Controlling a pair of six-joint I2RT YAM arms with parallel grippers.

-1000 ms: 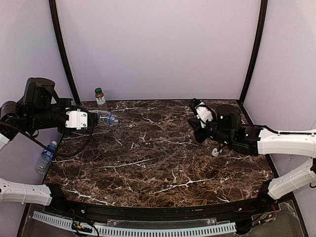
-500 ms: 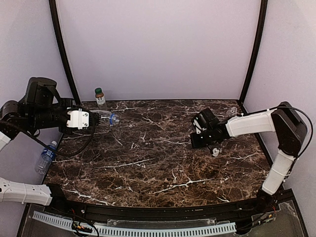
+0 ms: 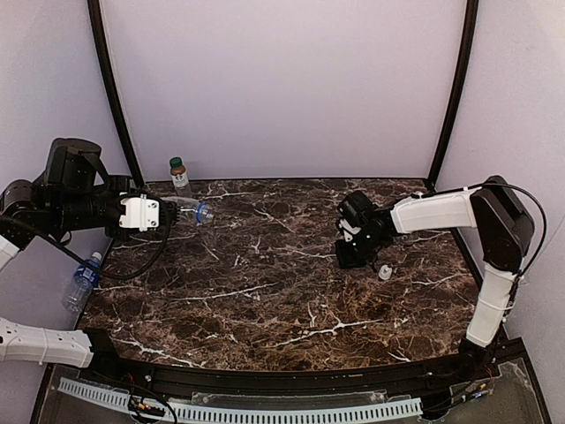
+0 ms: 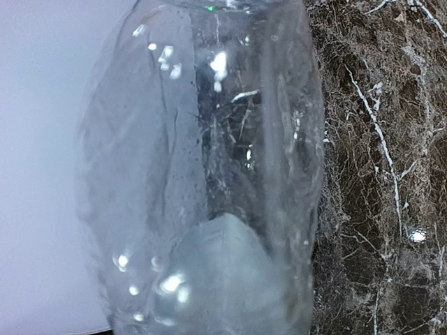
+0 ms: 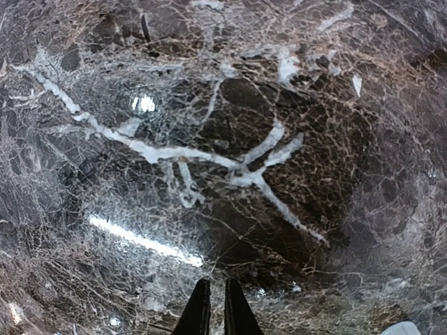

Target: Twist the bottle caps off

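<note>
The dark marble table shows a job I judge partly done. The left gripper is clamped on the clear unlabelled bottle, held level over the far-left corner. Just behind it the brownish bottle stands with its green cap on, and a blue-labelled bottle leans capped beyond the left edge. One small white cap lies loose right of centre, just beside the right gripper, whose fingers are just opening, with nothing between them.
</note>
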